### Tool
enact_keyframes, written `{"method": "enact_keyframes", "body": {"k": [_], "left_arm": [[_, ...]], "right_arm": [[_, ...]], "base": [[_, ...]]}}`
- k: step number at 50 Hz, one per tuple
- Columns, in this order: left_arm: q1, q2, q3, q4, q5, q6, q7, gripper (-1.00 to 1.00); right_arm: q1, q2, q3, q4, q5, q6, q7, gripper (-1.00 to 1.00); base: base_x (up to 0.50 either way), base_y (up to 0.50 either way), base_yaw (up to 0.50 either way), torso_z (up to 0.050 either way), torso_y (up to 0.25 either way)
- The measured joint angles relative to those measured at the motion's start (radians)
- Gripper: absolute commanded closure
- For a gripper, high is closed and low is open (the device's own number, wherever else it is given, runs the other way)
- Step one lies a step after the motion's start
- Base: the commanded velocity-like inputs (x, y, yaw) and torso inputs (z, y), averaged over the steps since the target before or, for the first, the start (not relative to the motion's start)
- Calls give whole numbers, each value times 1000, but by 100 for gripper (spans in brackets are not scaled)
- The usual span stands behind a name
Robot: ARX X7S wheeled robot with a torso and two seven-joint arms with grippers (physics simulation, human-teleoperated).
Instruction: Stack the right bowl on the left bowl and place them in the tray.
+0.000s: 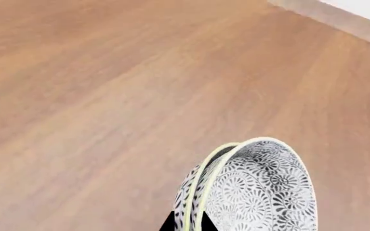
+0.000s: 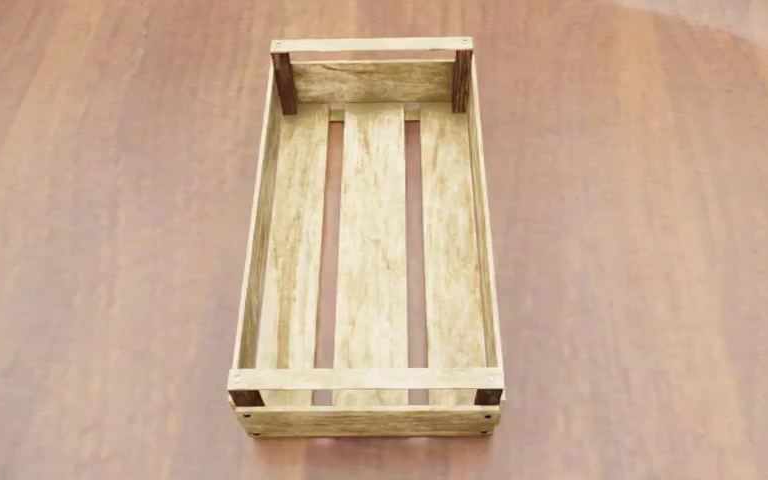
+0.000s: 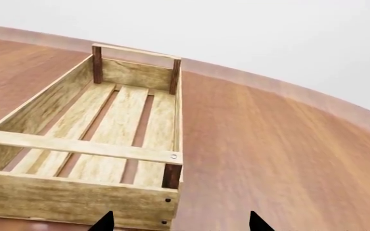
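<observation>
While the stacked bowls [image 1: 249, 192] were pinched at the rim by the closed left gripper [image 1: 188, 224], out of the head view, and the right gripper [image 3: 179, 222] was held open and empty near the tray [image 2: 253, 255], a level, slow lowering onto its slats was judged best.

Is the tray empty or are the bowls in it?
Empty: the tray's slats are bare; the stacked bowls sit in the left gripper.

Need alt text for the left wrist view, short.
Two nested shallow bowls with a grey-and-white floral pattern and pale yellow rims stand tilted on edge, with the left gripper's black fingertips on either side of the rims. Behind them is a bare reddish-brown wooden tabletop.
</observation>
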Motion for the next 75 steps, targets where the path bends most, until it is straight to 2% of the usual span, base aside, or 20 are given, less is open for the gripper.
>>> {"method": "enact_keyframes", "body": {"k": [15,26,37,45,53,64,75], "left_arm": [[-231,-33,286,188,69,-111,-47,100],[-518,-28,469,281,69,-262,-101,100],[-777,4,580,353,41,-396,-150,100],[-941,84,634,387,-10,-482,-180,100],[-1012,213,713,373,-48,-498,-186,100],[-1031,372,824,284,-81,-425,-173,100],[-1035,430,910,75,-128,-289,-152,100]], "right_arm": [[-9,13,21,-5,32,-27,0,-100],[-15,25,41,-12,56,-48,1,-100],[-24,32,53,-10,75,-68,0,-100],[-34,38,57,-20,82,-74,3,-100],[-50,48,68,-30,93,-85,8,-100],[-68,58,85,-22,107,-105,16,-100],[-72,62,91,-11,111,-108,20,-100]], "base": [[0,0,0,0,1],[0,0,0,1,1],[0,0,0,0,1],[0,0,0,0,1],[0,0,0,0,0],[0,0,0,1,1],[0,0,0,0,1]]}}
